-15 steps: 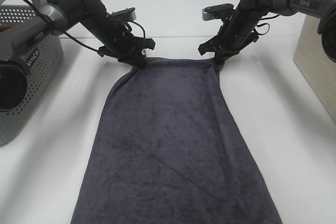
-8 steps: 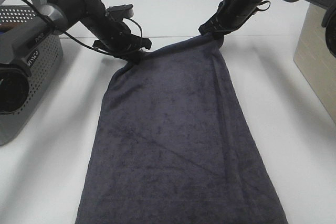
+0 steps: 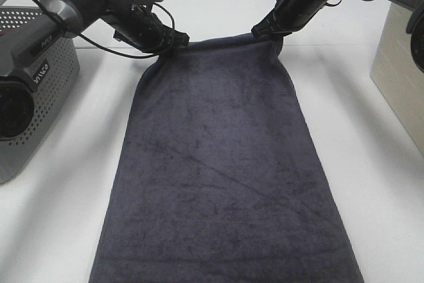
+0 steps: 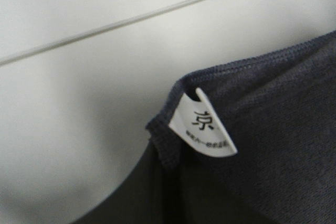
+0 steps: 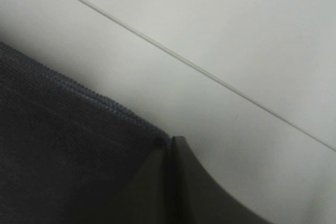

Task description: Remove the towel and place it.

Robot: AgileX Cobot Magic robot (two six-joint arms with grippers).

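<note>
The dark charcoal-grey towel (image 3: pixel 222 164) lies stretched lengthwise down the white table, its far hem lifted. My left gripper (image 3: pixel 173 42) is shut on the towel's far-left corner, and my right gripper (image 3: pixel 270 34) is shut on the far-right corner. In the left wrist view the pinched towel corner (image 4: pixel 273 129) shows its hem and a white care label (image 4: pixel 203 125). The right wrist view shows the hemmed towel edge (image 5: pixel 63 145) running into the closed fingers (image 5: pixel 181 182). The near end of the towel runs off the bottom of the overhead picture.
A grey perforated basket (image 3: pixel 36 91) stands at the left edge of the table. A beige box (image 3: pixel 401 71) stands at the right edge. A seam in the white table (image 3: pixel 218 46) runs behind the towel's far hem.
Both grippers have carried the towel's far corners away from the camera and upward, the right one first. The far hem is now pulled taut, its right end higher than its left, and the cloth lies flatter.
</note>
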